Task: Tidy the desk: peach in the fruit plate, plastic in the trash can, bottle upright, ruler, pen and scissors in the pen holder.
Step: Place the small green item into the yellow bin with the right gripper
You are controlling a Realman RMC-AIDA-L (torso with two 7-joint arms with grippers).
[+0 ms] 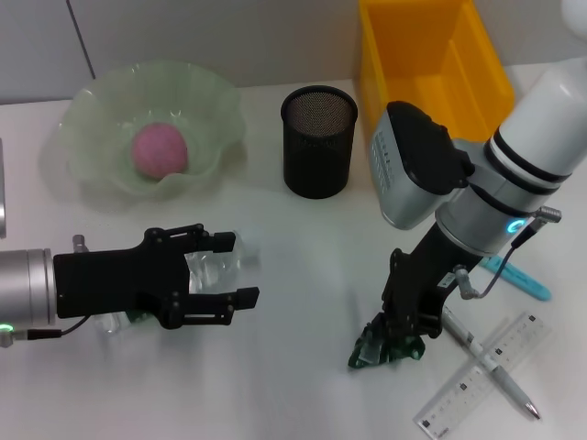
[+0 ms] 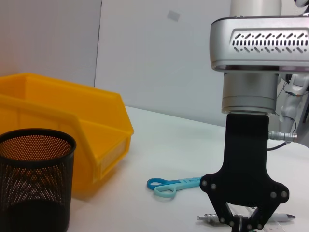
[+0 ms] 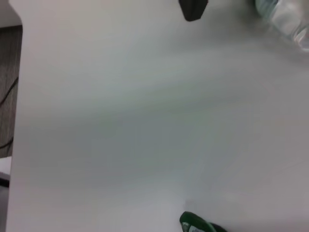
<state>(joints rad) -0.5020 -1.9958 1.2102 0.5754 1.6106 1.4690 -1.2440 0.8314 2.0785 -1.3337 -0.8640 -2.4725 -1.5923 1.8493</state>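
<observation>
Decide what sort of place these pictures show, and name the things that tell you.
Probably a desk set up for a robot tidying trial: a white table with a mesh pen holder, ruler, pen and scissors, plus two robot grippers, left and right.

The left gripper [image 1: 225, 270] reaches in level from the robot's left, its black fingers [image 1: 218, 302] spread wide apart and pointing toward the right arm. The right gripper [image 1: 396, 341] points steeply downward from a bent silver-and-white wrist, its fingertips low at the table; they are nearly closed.
</observation>
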